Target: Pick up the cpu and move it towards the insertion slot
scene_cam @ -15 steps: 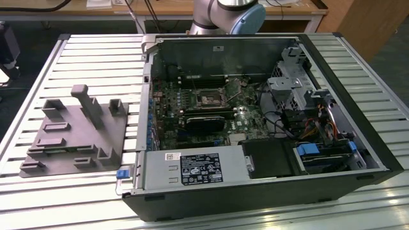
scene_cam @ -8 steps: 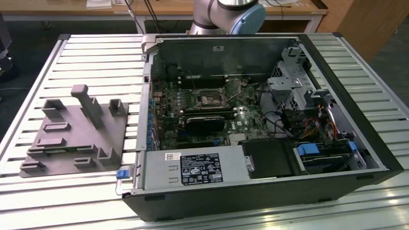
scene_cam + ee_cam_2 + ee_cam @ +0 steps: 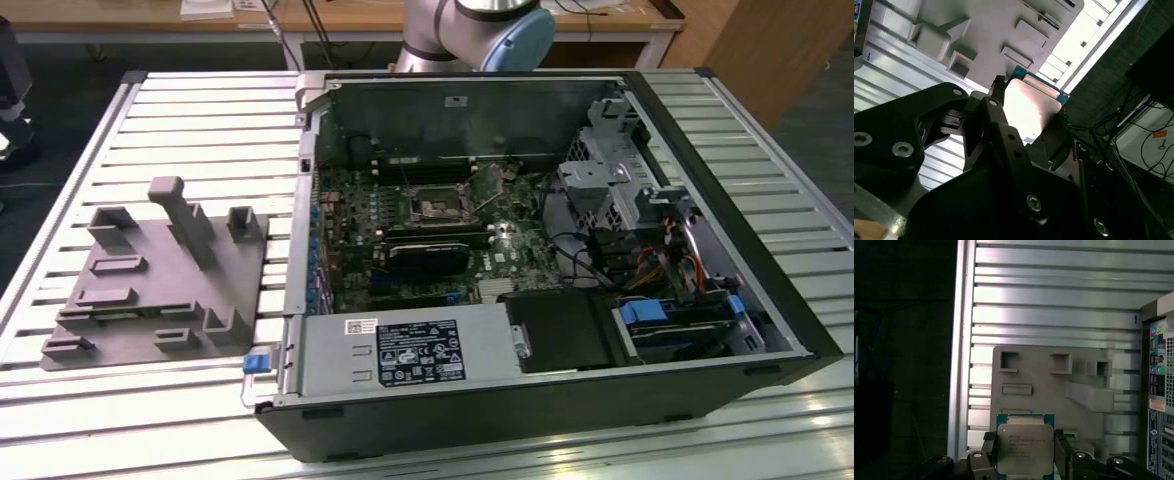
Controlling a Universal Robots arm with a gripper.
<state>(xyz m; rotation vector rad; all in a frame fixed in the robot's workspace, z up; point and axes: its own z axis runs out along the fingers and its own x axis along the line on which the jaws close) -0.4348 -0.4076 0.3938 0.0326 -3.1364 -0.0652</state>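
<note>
Exterior view first: at the exterior view's left a grey fixture plate [image 3: 147, 300] lies on the slatted metal tabletop [image 3: 200, 110], with its blocks and pockets standing up from it. Just beside it, across the middle and right of the frame, an open computer case [image 3: 534, 420] lies on its side with the motherboard exposed. The insertion slot [image 3: 437, 207] sits in the upper middle of the board. It is a square silver frame with a dark centre, and it looks empty. Part of the arm [image 3: 481, 25] shows at the top edge of the frame, beyond the case.

In the first wrist view the tool [image 3: 1025, 462] is clamped on the cpu [image 3: 1025, 447]. A black finger [image 3: 988, 455] presses each side of the chip, whose silver top faces the camera with a green edge around it. The second wrist view shows the same grasp from close behind the fingers. The fixture plate and the tabletop lie well apart beyond the chip, so the cpu looks lifted clear, hanging over the plate's side of the tabletop.

Judged from this, the pick-up is done. The carry across to the insertion slot is what is left, and little of it seems covered.
</note>
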